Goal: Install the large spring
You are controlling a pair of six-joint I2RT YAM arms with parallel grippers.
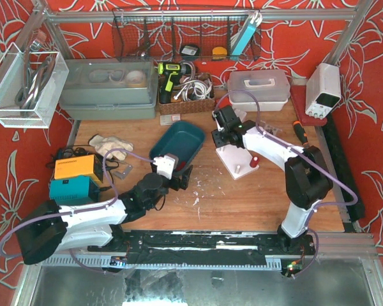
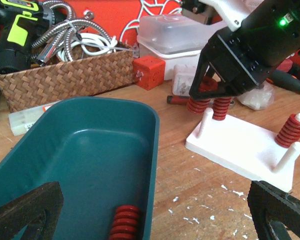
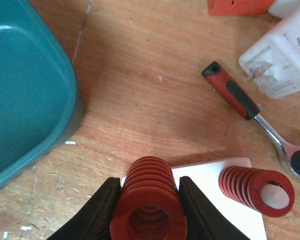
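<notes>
Wooden table (image 1: 255,197) carried everything. Teal bin (image 1: 182,137) sat left of centre, with the white base plate (image 1: 233,159) just to its right, apart from it. Left gripper (image 2: 154,195) hung over the bin's near end, fingers spread wide and grasping nothing. Right gripper (image 3: 149,210) was over the plate's far-left corner, clenched on a large spring (image 3: 149,195) that was held upright, fingers (image 3: 97,212) pressed on both sides of it. Could not tell whether that spring was on a peg. A second red spring (image 3: 257,190) stood just beside it, seated on a white peg. A third spring (image 2: 291,129) sat on a peg at the plate's other end. A fourth spring (image 2: 124,222) lay inside the bin at its near end. A ratchet (image 3: 240,97) with a red and black handle lay on the table past the plate. Two bare pegs (image 2: 206,122) stood on the plate's near edge.
</notes>
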